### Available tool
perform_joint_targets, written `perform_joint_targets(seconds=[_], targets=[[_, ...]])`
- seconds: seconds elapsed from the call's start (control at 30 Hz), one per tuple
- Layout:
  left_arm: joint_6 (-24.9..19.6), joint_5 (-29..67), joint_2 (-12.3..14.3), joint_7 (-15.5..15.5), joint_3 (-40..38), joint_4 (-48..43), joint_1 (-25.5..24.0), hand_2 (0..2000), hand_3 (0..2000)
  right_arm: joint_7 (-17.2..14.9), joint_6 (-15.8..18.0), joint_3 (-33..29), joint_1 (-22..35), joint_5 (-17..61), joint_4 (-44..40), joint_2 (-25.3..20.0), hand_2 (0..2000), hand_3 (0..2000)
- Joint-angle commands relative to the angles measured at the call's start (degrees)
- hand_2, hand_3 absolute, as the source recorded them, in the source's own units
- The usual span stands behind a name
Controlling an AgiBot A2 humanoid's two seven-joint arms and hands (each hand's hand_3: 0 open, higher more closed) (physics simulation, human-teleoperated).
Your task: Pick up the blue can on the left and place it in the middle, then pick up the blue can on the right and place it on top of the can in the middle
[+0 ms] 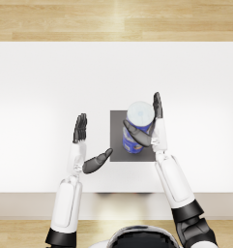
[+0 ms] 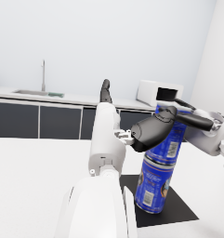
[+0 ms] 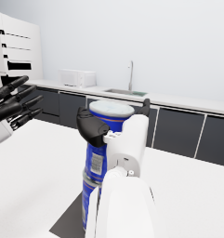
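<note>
Two blue cans stand stacked upright on the dark square mat (image 1: 118, 147) in the middle of the white table: the lower can (image 1: 132, 145) and the upper can (image 1: 140, 114) on top of it. My right hand (image 1: 154, 127) is at the upper can's right side, fingers straight, thumb (image 1: 136, 133) reaching across its front. The fingers do not wrap the can. The right wrist view shows the upper can (image 3: 107, 122) between thumb and palm, above the lower can (image 3: 89, 194). My left hand (image 1: 82, 144) is spread and holds nothing, left of the mat, clear of the cans (image 2: 156, 185).
The white table (image 1: 36, 97) reaches wide on both sides, and its front edge runs close to my body. Behind it in the wrist views are a dark kitchen counter with a sink (image 2: 36, 93) and a microwave (image 2: 159, 94).
</note>
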Motion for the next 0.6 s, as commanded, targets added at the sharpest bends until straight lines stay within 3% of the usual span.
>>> perform_joint_targets(seconds=[0.03, 0.4, 0.43, 0.47, 0.6], targets=[[0.0, 0.0, 0.4, 0.0, -0.1, -1.4, 0.8, 0, 0, 0.0, -0.2, 1.6, 3.8, 0.0, 4.3, 2.4, 0, 0], [0.0, 0.0, 2.4, 0.0, -3.3, -5.7, 4.8, 0, 0, -0.1, -0.6, -8.9, 6.6, 0.0, 19.2, -0.8, 0, 0], [0.0, 0.0, 2.7, 0.0, -4.7, -6.6, 6.0, 0, 0, -0.1, -0.7, 18.4, 22.2, 0.0, 20.9, 28.3, 0, 0], [0.0, 0.0, 2.8, 0.0, -6.4, -7.4, 7.5, 0, 0, -0.2, -0.7, -6.9, 8.3, -0.1, 22.3, 6.1, 0, 0], [0.0, 0.0, 1.3, 0.0, -11.6, -7.3, 12.7, 0, 0, -0.7, -0.6, -12.3, 5.6, 0.0, 26.1, 8.9, 0, 0]])
